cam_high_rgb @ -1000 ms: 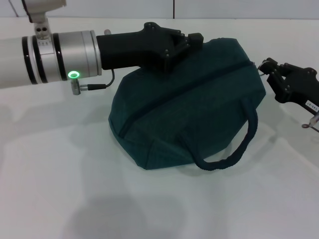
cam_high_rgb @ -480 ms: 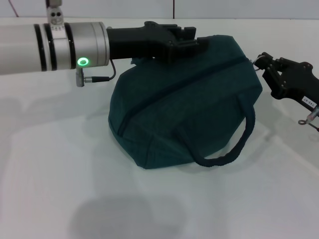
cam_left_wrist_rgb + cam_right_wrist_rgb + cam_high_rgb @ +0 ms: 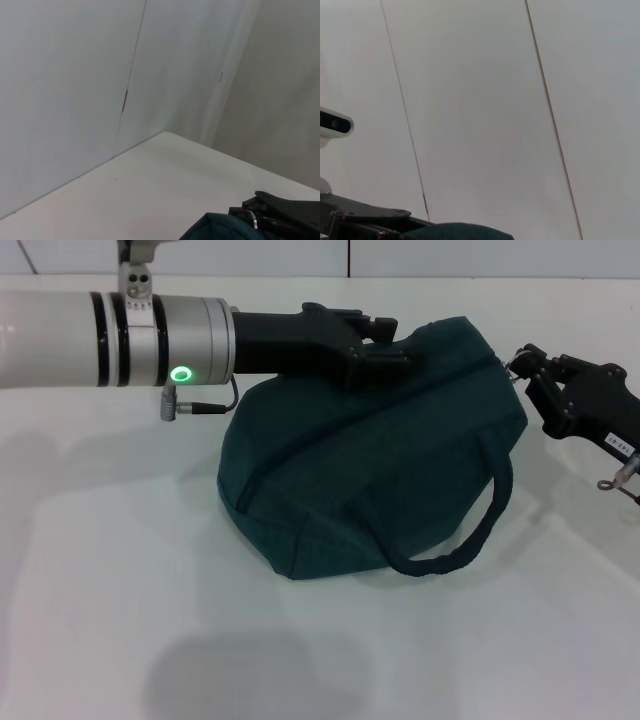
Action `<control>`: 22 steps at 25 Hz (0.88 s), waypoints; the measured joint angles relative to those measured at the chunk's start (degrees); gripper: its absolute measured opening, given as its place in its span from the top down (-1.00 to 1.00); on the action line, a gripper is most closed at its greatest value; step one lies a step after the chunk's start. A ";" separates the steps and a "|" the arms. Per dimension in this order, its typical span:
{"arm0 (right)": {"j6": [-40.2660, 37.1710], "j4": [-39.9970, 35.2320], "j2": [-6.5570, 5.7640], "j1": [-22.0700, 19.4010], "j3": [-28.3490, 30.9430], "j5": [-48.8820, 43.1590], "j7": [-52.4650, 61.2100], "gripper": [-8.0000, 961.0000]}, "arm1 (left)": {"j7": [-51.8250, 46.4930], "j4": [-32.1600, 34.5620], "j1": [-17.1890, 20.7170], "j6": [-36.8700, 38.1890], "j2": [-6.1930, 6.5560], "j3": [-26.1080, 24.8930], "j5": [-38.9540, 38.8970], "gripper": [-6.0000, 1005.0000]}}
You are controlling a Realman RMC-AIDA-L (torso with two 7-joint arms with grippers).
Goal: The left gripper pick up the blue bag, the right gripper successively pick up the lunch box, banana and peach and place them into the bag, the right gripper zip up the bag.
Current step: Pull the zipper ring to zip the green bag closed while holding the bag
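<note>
**Left gripper on the bag's top, right gripper at its zip end**

The left gripper (image 3: pixel 385 345), a black two-finger tool on a silver cylindrical wrist with a green light, lies across the far upper part of the large dark teal-blue fabric bag (image 3: pixel 370 460); its fingers sit against the cloth, but whether they are clamped on a handle or fold or merely resting cannot be told. The right gripper (image 3: pixel 535 370), all black with a small white label, sits at the bag's right end, just where the zip line finishes; it pinches the zip pull there, and a small metal ring on a cord (image 3: pixel 618 483) hangs below that arm

From the near edge of the white worktop (image 3: pixel 120 620) going back: bare surface first, then the bag around the middle, slumped on its side with one looped handle (image 3: pixel 470 540) drooping over the near face. The far edge meets a pale panelled wall (image 3: pixel 480 255)

The bag looks soft and limp, so it will likely sag and fold wherever it is lifted; the handles or the stiffer seam along the zip seem the best places to take hold. With contents inside it would probably be heavier than it appears

The zip looks drawn shut along its visible length. No lunch box, banana or peach is in sight, so they are presumably inside, though nothing confirms it
</note>
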 joint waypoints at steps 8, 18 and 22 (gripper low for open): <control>-0.60 0.00 0.10 0.00 -0.01 -0.01 0.02 0.93 | 0.92 0.02 0.69 0.09 -0.16 -0.21 -0.30 -0.07; -1.47 -0.54 0.15 0.43 -0.09 -0.34 1.41 0.93 | 6.14 0.01 2.10 1.93 -0.61 -0.37 -3.56 0.67; -2.06 -0.56 0.17 0.66 -0.01 -0.13 1.47 0.94 | 10.04 0.01 3.65 3.94 -0.30 -0.43 -8.03 0.83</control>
